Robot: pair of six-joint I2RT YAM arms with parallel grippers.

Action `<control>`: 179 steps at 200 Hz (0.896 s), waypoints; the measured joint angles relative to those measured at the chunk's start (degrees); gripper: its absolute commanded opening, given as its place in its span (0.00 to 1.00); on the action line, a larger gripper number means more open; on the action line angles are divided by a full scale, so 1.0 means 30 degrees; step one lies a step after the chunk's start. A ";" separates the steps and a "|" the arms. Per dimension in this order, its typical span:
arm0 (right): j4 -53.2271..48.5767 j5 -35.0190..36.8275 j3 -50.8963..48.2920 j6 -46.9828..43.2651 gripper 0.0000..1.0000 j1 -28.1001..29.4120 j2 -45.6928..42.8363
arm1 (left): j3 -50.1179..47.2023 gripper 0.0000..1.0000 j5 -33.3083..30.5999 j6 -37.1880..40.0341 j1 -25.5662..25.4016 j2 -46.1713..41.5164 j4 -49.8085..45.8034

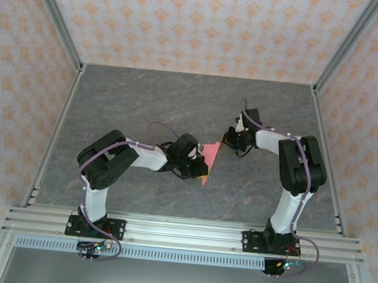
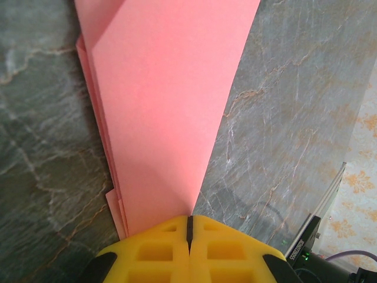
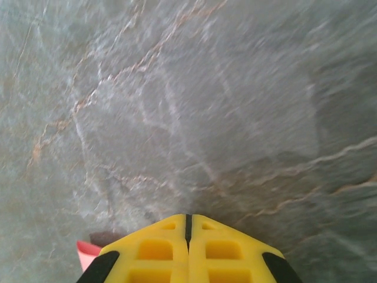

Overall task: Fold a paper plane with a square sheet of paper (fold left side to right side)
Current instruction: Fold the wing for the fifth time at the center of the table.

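1. We see the salmon-pink folded paper plane [image 1: 208, 162] lying flat on the grey marble-patterned table [image 1: 146, 104], mid-table between the two arms.
2. In the left wrist view the plane [image 2: 165, 106] is a long tapering shape with stacked layers along its left edge.
3. The left gripper [image 2: 189, 227] has its yellow fingers pressed together at the plane's narrow end, with no paper between them.
4. The right gripper [image 3: 188, 227] is likewise closed and empty over the table, with a pink corner [image 3: 87, 250] just beside its fingers.
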 measured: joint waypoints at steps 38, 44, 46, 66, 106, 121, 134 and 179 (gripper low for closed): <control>-0.0313 0.0109 -0.0197 -0.0058 0.00 -0.0233 -0.1282 | 0.0000 0.00 0.0000 0.0000 0.0000 0.0000 0.0000; -0.0277 0.0007 -0.0437 0.0066 0.00 -0.0175 -0.1836 | 0.0007 0.00 0.0000 0.0000 0.0000 0.0000 0.0000; -0.0270 -0.0036 -0.0495 0.0066 0.00 -0.0160 -0.1982 | 0.0000 0.00 0.0000 0.0000 0.0000 0.0000 0.0000; 0.0379 -0.0743 -0.1581 0.0656 0.00 0.0386 -0.3832 | 0.0007 0.00 0.0000 0.0000 0.0000 -0.0007 0.0000; 0.1770 -0.2178 -0.2958 0.2448 0.00 0.2310 -0.3869 | 0.0007 0.00 -0.0007 0.0000 0.0000 -0.0029 -0.0015; 0.2091 -0.2397 -0.3075 0.3082 0.00 0.2521 -0.3111 | 0.0007 0.00 -0.0007 0.0000 0.0000 -0.0044 -0.0015; 0.2339 -0.2448 -0.3075 0.3424 0.00 0.2543 -0.2419 | 0.0000 0.00 -0.0015 0.0000 -0.0007 -0.0051 -0.0015; 0.2251 -0.2295 -0.3053 0.3818 0.00 0.2535 -0.1231 | -0.0321 0.00 -0.0401 0.0058 -0.0044 -0.0576 -0.0379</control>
